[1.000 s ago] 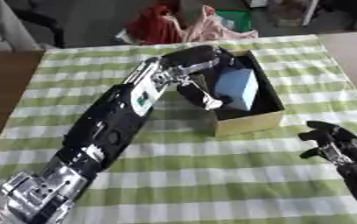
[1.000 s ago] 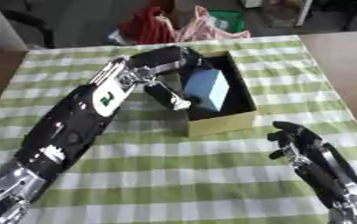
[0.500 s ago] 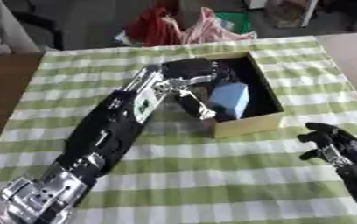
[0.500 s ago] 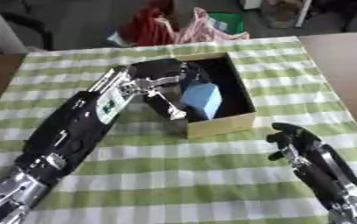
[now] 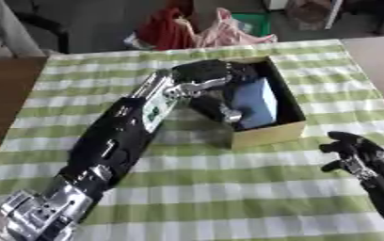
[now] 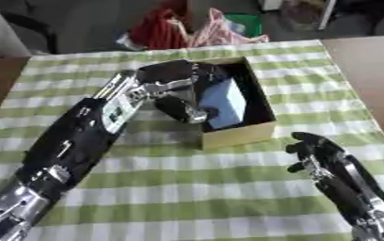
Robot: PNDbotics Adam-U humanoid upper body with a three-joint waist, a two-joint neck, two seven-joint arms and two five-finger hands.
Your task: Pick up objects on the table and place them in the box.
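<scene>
Where the left arm crosses the table diagonally from its near-left corner, the left hand [image 5: 216,87] sits at the box [image 5: 265,135], over its left wall, fingers curled w/ tips dipping toward the interior; whether they touch or pinch anything cannot be told. One silver-tipped finger [image 5: 231,114] points down beside the blue object [image 5: 255,101]. Box: open-topped, tan cardboard, dark inside, standing right of table centre, long axis running toward the far edge, slightly askew. Blue object: block-shaped, pale blue, lying inside the box against its left portion, approx. mid-length; right portion of interior shows dark. Right hand [image 6: 320,153] shows near the right edge of the table, toward the near-right corner, apart from the box's near-right corner; fingers relaxed & spread, holding nothing, palm not touching any object. Table covering: green-and-white checked cloth [image 5: 204,188]; bare brown tabletop [image 5: 6,101] visible beyond its left and right edges. Beyond the far edge, off the table: red bag [image 5: 164,30] & pink bag [image 5: 228,32], side by side.
</scene>
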